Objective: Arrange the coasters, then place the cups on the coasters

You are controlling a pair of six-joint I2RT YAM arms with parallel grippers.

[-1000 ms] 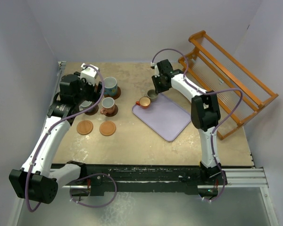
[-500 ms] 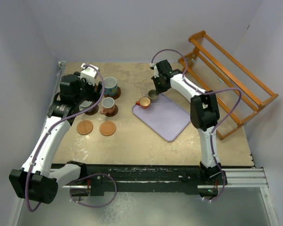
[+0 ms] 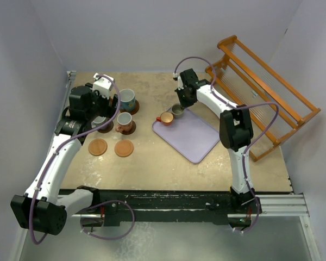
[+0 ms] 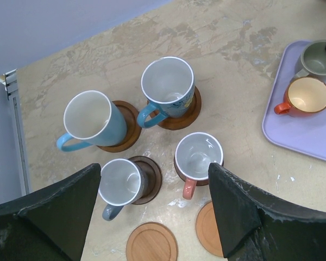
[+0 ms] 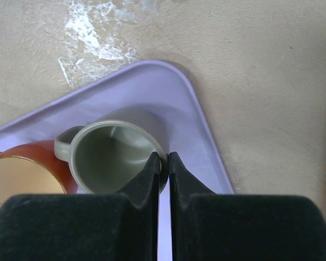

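- Pinching the grey-olive cup at its rim with the right pincer: 1 finger inside the bowl, 1 outside, opposite the handle.
- Gripped at the rim, probably for a straight lift out of the lavender tray without knocking the orange cup just beside it.
- Sitting in the tray's far corner, well apart from the 2 bare coasters at the near left of the worktop.
- Hovering with the left pincer spread wide and gripping nothing, directly above 4 cups already seated on coasters.
- Likely parked high there to stay clear of the carry path; 2 cups left to place, judging by the layout.
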